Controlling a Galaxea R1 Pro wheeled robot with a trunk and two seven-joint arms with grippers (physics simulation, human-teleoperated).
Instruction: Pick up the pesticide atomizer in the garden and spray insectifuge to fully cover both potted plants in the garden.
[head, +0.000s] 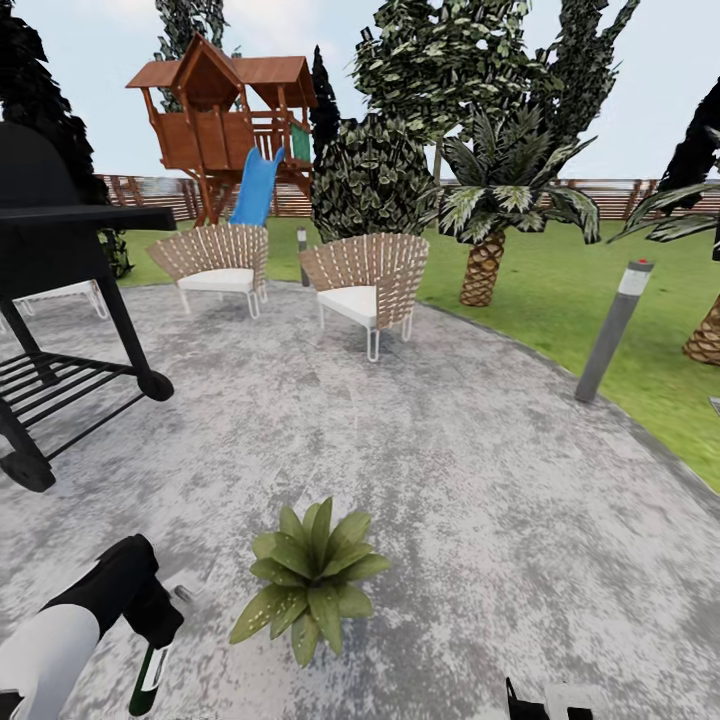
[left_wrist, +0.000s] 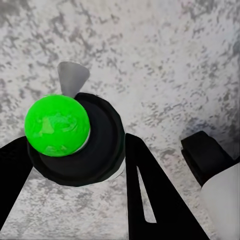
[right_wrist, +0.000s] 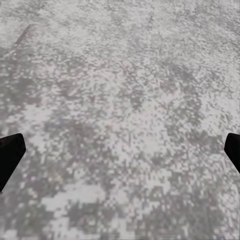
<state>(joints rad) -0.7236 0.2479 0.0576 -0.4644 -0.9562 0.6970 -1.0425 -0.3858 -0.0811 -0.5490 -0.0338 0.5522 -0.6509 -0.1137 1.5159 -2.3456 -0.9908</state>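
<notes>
**Atomizer in the left gripper, beside a potted plant on the patio**

The left gripper (left_wrist: 75, 165) is clamped on the slim dark green-black pesticide atomizer (head: 150, 678), whose glossy round top looks bright green in the wrist view. Just beside it, a speckled, pointed-leaf potted plant (head: 312, 578) stands on the mottled grey round patio (head: 480, 480). The right gripper (right_wrist: 120, 155) hangs spread wide, holding nothing. Beyond are woven chairs (head: 365, 285) and green lawn (head: 560, 300).

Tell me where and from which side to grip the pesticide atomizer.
Grip the pesticide atomizer around its slim dark body, below the cap, coming in from the side with a finger on each flank. It is a narrow, near-upright cylinder, so its round sides suit opposed fingers and the top stays free. The left end effector seems to hold it this way.
</notes>
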